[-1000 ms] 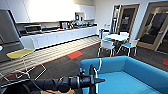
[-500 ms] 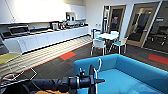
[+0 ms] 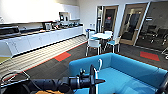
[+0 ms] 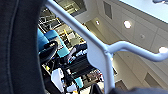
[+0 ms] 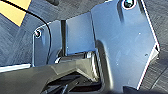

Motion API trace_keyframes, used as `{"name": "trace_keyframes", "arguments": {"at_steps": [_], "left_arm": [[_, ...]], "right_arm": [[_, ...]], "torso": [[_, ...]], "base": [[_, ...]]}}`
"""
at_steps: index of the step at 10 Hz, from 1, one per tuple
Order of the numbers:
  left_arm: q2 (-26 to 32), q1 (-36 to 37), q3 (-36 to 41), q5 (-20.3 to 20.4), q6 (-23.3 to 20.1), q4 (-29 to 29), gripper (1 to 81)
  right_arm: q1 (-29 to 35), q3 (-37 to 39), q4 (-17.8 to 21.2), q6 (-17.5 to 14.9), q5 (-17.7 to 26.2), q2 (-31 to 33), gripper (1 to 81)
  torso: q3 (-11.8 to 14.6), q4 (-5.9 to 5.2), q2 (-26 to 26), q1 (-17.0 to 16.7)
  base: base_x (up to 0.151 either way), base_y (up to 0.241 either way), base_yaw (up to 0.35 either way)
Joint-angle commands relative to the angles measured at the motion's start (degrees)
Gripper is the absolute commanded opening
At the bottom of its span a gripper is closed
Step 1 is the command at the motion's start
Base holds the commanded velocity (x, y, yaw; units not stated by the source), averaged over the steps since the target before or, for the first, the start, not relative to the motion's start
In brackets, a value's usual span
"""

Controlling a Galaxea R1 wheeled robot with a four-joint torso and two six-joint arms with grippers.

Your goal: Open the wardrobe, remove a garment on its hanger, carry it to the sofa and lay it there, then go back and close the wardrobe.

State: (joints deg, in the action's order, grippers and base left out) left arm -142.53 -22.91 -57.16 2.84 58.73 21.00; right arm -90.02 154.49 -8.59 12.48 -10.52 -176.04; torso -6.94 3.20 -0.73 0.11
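Carrying leg nearly done: the shirt is arriving at the sofa, not laid down yet

The left gripper [image 3: 93,80] is reaching out over the front of the blue sofa [image 3: 130,72] with the white hanger [image 3: 99,65] sticking up from it, so I'm judging it's clamped on the hanger. In the left wrist view the hanger [image 4: 100,51] is crossing right by the camera with the black garment [image 4: 17,47] hanging alongside. The right gripper I honestly can't tell, open or closed. So the wardrobe opening and the take-out are looking done; still left are laying the garment on the sofa, then heading back to close the wardrobe. White chairs [image 3: 94,45] and a kitchen counter [image 3: 42,37] are sitting further off.
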Motion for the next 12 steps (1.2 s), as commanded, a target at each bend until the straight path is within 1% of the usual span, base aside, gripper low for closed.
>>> {"name": "trace_keyframes", "arguments": {"at_steps": [1, 3, 12], "left_arm": [[0.3, 7.8, 2.7, 2.7, -0.4, 1.2, 1.0], [0.8, 7.0, 2.8, 3.0, -0.5, 1.4, 1.0], [0.3, 6.9, 2.9, 2.9, -0.5, 1.7, 1.0]], "right_arm": [[1.8, -0.3, -0.1, 0.0, 2.8, -0.3, 81.1], [1.8, -0.3, -0.1, -0.1, 2.8, -0.3, 81.1], [1.7, -0.3, -0.1, -0.1, 2.8, -0.3, 81.1]], "torso": [[0.0, 0.00, 0.0, 0.0], [0.0, 0.00, 0.0, 0.0], [0.0, 0.00, 0.0, 0.0]], "base": [[0.000, 0.000, 0.000], [0.092, -0.032, 0.000], [0.000, 0.000, 0.000]]}}
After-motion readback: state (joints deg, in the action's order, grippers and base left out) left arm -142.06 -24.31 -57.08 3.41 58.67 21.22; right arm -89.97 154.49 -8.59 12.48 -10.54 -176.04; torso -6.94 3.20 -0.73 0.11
